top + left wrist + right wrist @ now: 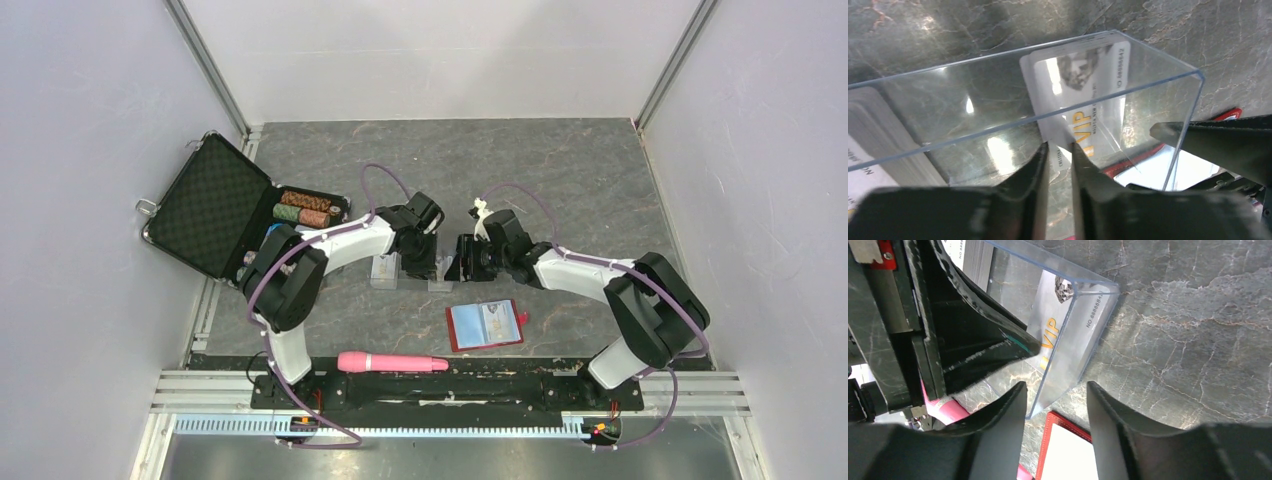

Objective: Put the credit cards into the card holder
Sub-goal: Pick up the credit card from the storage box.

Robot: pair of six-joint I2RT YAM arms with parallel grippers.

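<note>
Left gripper (1059, 152) fingers, nearly together, seem to pinch the VIP credit card (1083, 90) inside the clear case (973, 105), mid-frame. Right gripper (1055, 390) stands wide at the case's end. Extraction is under way; next the card likely needs lifting clear towards the open card holder (486, 325), lower centre.

clear case (948, 110) sits mid-table (580, 180). a few cards are inside its right end, and a card stack (875, 145) sits further left inside it. left claw (1059, 150) is on the case's left side, right claw (1055, 390) on its right. one card's near end looks pinched in the left claw, hard to confirm. card holder (486, 325) lies nearer the bases, right of centre. chip briefcase (215, 205) is far left.
</note>
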